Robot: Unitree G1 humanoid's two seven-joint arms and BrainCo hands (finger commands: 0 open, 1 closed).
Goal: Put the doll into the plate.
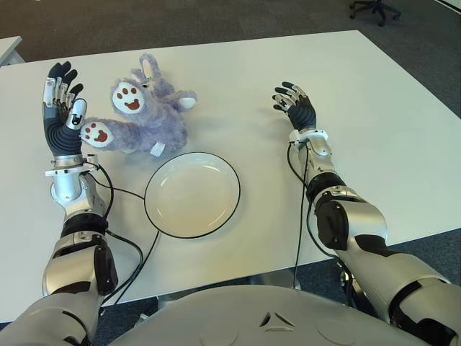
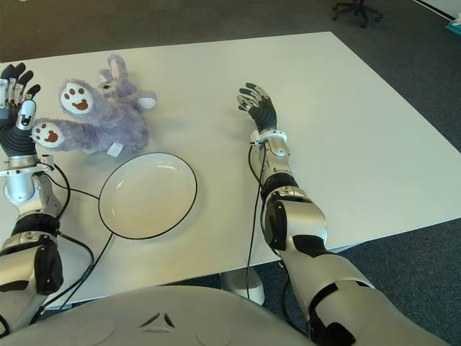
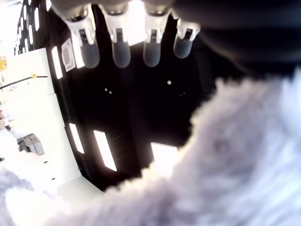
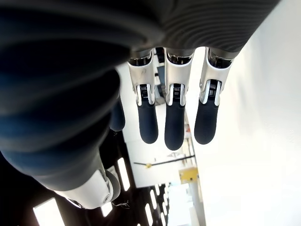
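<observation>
The fluffy lilac plush doll with white, brown-padded paws [image 1: 148,108] lies on the white rectangular table [image 1: 374,130], on its back with two paw soles turned up. It sits just beyond the round white plate with a thin black rim [image 1: 192,194], toward the plate's far left edge, close to the rim but outside it. The plate holds nothing.

My left hand [image 1: 63,115] stands upright to the left of the doll, palm turned toward it, fingers [image 1: 60,83] stretched straight up and spread. One of the doll's outstretched paws reaches right up against my palm near the thumb, and in my left wrist view the lilac fur fills the lower part of the picture below my four straight fingertips. The fingers are not wrapped round the paw; the hand is released and holds nothing.

My right hand [image 1: 296,106] shows well to the right of the doll, beyond the plate's right side, low over the bare tabletop. Its fingers [image 4: 174,123] are extended and relaxed, with nothing between them. It does not touch the table.

A black cable [image 1: 133,193] runs from my left wrist along the table, passing under the plate's left rim.
</observation>
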